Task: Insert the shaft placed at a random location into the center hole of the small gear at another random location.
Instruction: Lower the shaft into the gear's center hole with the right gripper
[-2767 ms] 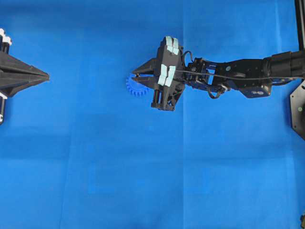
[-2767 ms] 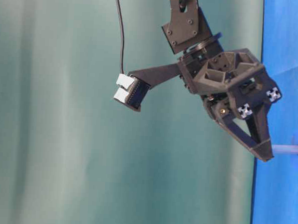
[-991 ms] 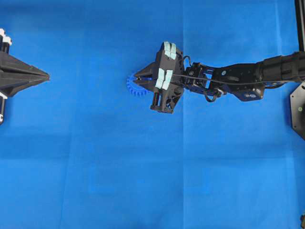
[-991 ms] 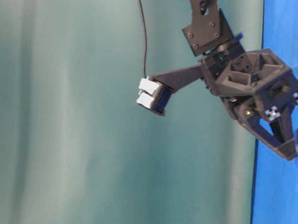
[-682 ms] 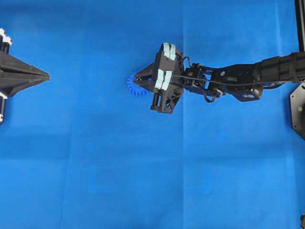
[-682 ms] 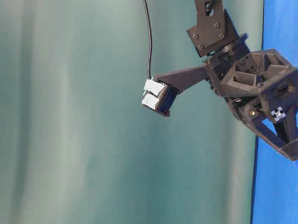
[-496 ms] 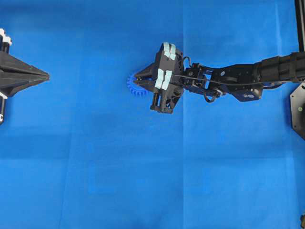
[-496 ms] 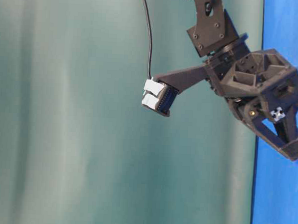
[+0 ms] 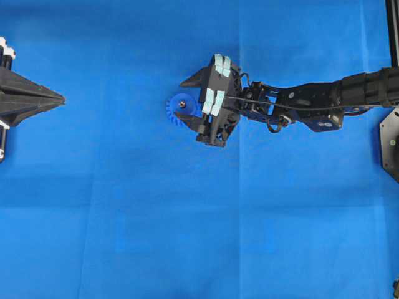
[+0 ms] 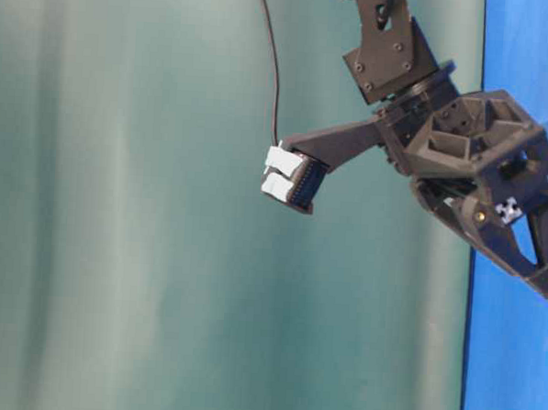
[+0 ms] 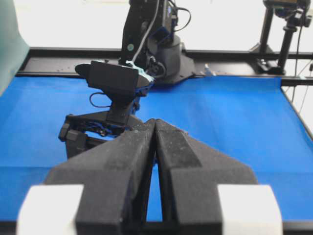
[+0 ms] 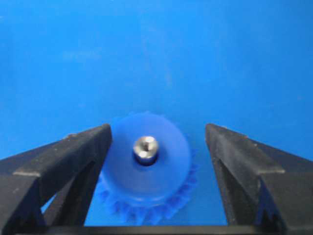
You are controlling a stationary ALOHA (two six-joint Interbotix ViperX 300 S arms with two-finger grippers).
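The small blue gear point(image 9: 177, 112) lies flat on the blue mat at centre; it also shows in the right wrist view point(image 12: 164, 171). The silvery shaft point(image 9: 181, 104) stands upright in the gear's center hole point(image 12: 145, 160), with its shiny round end point(image 12: 145, 146) sticking up from the hub. My right gripper point(image 9: 181, 99) is open, one finger point(image 12: 83, 147) on each side of the gear and apart from the shaft. It holds nothing. My left gripper point(image 9: 60, 98) is shut and empty at the far left edge, far from the gear.
The blue mat point(image 9: 187, 218) covers the whole table. In the left wrist view the right arm point(image 11: 117, 88) stands ahead, with black frame rails point(image 11: 58, 61) behind it. In the table-level view the right gripper point(image 10: 547, 256) hangs low at the mat's edge.
My right gripper came down onto the gear with the shaft, then opened. The shaft now stands free in the gear's hole. The left arm has not moved.
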